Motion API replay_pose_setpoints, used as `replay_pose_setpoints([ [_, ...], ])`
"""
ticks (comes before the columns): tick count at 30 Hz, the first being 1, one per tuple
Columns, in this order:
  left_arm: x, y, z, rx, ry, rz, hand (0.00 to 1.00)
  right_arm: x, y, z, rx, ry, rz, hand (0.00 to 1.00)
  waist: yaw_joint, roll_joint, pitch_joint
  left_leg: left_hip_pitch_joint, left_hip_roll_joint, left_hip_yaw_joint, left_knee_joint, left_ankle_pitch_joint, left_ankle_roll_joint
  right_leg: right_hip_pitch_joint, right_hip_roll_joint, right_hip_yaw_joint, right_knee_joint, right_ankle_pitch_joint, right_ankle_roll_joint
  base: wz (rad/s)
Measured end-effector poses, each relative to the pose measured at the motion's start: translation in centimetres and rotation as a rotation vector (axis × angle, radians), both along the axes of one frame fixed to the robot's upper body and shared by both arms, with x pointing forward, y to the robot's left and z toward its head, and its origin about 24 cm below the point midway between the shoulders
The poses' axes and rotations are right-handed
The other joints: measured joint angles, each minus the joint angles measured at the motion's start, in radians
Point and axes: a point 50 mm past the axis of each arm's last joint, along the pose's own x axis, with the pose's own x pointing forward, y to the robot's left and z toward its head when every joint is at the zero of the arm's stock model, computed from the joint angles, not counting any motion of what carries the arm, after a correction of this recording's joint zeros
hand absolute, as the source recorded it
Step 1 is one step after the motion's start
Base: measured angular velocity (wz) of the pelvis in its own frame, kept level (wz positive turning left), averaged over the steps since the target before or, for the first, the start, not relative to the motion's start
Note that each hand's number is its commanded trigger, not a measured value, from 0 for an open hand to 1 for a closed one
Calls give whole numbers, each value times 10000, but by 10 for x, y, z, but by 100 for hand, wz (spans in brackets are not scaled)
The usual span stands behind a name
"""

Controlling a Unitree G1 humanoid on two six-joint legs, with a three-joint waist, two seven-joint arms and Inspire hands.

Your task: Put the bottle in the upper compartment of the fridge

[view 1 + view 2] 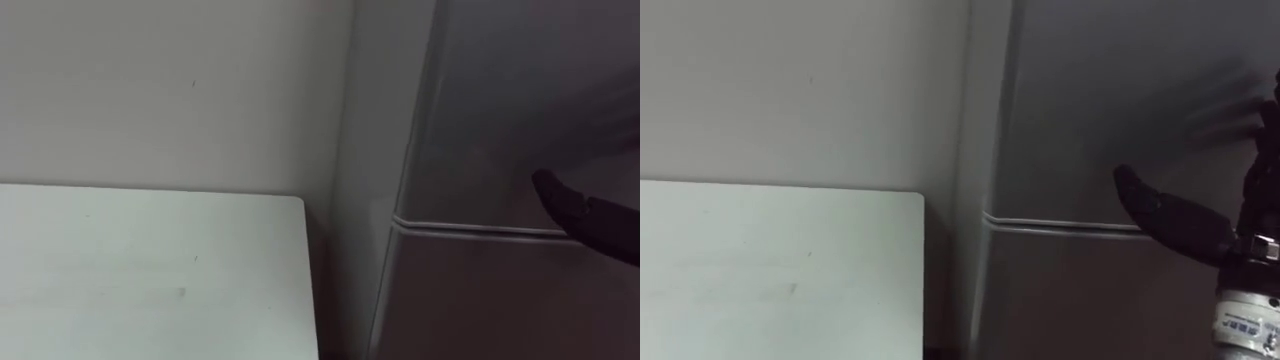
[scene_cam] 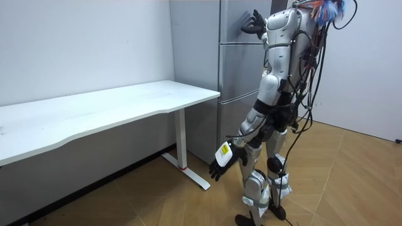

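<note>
Two grey doors of the fridge (image 1: 480,120) stand shut before me, one seam between them. My right hand (image 1: 1185,225) is raised at the upper door, close by that seam, with fingers spread and thumb stretched toward the white worktop (image 1: 150,270). It holds nothing. My left hand (image 2: 218,169) hangs low beside my leg — fingers loosely straight, empty. Where the bottle is I cannot tell, and the small print at my right wrist is too blurred to read.
</note>
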Motion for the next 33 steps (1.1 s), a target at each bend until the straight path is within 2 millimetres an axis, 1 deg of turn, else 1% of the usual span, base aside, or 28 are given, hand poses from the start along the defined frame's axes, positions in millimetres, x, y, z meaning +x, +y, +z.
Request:
replay_pose_setpoints([
  [7,10,-1,2,-73,-338,-134,0,3,-1,-6,-771,259,-493,0,47,45,-1,-31,4,-33,48,5,7,9,-2,-51,0,40,-9,1],
  [15,10,-1,2,-58,-347,-138,0,8,-1,-8,-1042,324,-616,0,42,129,9,-34,6,-80,88,15,18,39,-11,-94,5,42,-12,0],
  [19,10,0,2,-60,-339,-125,0,8,-1,-8,-1040,342,-629,0,41,104,17,-37,-1,-81,87,23,28,36,-21,-102,5,41,-11,0],
  [26,10,2,3,-55,-348,-35,0,9,-4,-13,-934,473,-680,0,-13,-57,-2,-34,-3,-80,79,28,31,38,-21,-114,-6,67,-6,0],
  [28,9,2,3,-46,-319,-13,0,9,-6,-12,-919,493,-676,0,-47,-88,-24,-39,-7,-82,82,30,35,53,-24,-113,-27,79,3,0],
  [30,3,3,3,-40,-221,76,0,9,-7,-12,-718,500,-562,0,-76,-92,-34,-41,-6,-84,106,26,41,76,-26,-116,-37,86,6,2],
  [31,3,4,3,-25,-260,172,0,9,-8,-12,-646,506,-520,0,-138,-109,-50,-57,-3,-79,135,20,50,80,-31,-139,-37,87,8,5],
  [32,-2,6,3,4,-194,320,0,9,-8,-12,-577,515,-442,0,-194,-114,-75,-56,-6,-88,138,19,52,94,-35,-154,-41,89,10,5],
  [33,-4,7,4,22,-166,394,0,9,-9,-11,-553,521,-400,0,-243,-110,-80,-55,-6,-96,144,18,54,98,-37,-164,-43,89,11,4],
])
